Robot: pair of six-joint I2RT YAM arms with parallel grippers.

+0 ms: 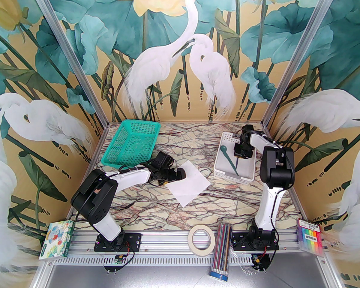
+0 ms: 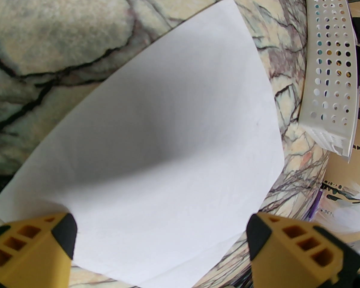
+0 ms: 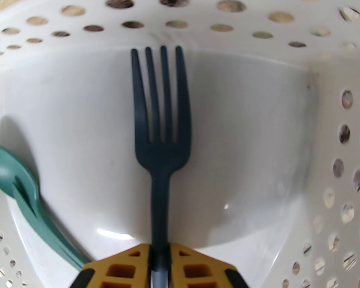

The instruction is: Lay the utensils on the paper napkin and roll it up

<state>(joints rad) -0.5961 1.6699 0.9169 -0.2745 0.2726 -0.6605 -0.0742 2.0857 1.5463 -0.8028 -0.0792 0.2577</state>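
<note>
inside the white basket at right, the fork is pinched

right of centre in the top view, the right gripper (image 1: 239,157) is down in the white perforated basket (image 1: 220,168). its wrist view shows the yellow fingers clamped tight on the handle of the dark green fork (image 3: 162,124), whose tines point to the top of the frame, toward the basket's holed wall. whether the fork is off the basket floor cannot be told. the green spoon (image 3: 21,190) lies at the lower left of that frame, against the basket's side and apart from the fork. the paper napkin (image 1: 190,181) lies flat on the marble table (image 1: 198,142) in the middle of the top view, left of the basket and not touching it. the left gripper (image 2: 162,238) sits over the napkin's left edge, its fingers spread wide and holding nothing.
</note>
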